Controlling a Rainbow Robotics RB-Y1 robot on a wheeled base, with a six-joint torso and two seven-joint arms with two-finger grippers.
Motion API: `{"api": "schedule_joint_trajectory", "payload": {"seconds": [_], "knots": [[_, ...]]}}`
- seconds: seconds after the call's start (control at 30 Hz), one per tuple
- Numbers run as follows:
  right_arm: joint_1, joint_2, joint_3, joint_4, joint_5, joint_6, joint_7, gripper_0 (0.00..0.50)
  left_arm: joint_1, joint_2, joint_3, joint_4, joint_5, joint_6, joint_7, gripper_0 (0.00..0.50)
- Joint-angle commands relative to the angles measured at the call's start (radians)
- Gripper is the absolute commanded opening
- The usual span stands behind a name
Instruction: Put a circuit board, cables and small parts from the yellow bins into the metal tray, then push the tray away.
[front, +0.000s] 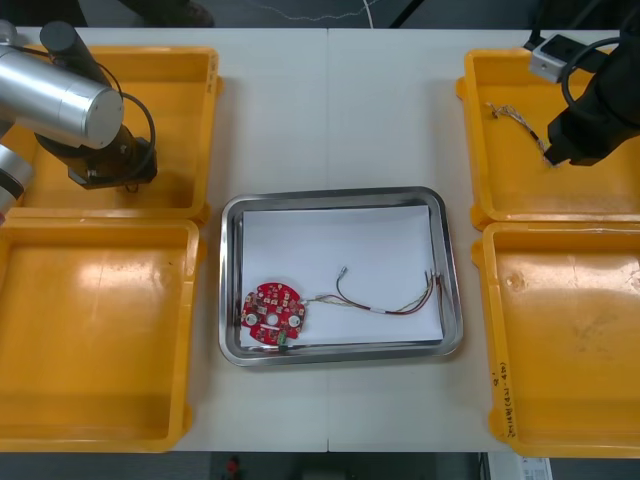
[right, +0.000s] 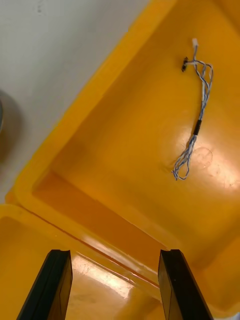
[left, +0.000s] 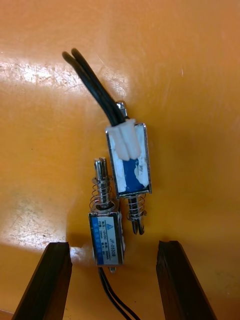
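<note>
down by small parts (left: 128, 165), left claw (left: 115, 245)

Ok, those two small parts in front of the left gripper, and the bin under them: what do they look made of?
The small metal parts: shiny bare metal frames, coiled steel-looking springs on pins, blue printed labels, black rubbery-looking leads, a white plastic-looking plug on one. The yellow bin: likely moulded plastic, smooth and glossy, with lamp glare. The left gripper is down by them, jaws open.
</note>
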Motion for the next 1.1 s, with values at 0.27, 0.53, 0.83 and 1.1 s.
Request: {"api": "schedule_joint_trajectory", "payload": {"seconds": [0.27,0.53,0.83,1.1], "knots": [[-0.123,-0.062,-0.107,0.210,0.074,0.004,-0.020,0.500,0.009,-0.005,-0.009,-0.008,-0.014,-0.020,-0.137,0.000],[-0.193,-0.062,-0.144,0.357,0.101,0.004,0.000,0.500,0.011,-0.001,-0.009,-0.008,-0.013,-0.023,-0.137,0.000],[-0.298,-0.038,-0.144,0.564,0.111,-0.129,0.023,0.500,0.011,0.000,0.013,-0.009,-0.005,-0.002,-0.140,0.000],[-0.419,-0.002,-0.144,0.792,0.141,-0.286,0.044,0.500,0.009,0.011,0.094,-0.052,0.004,0.072,-0.157,0.000]]}}
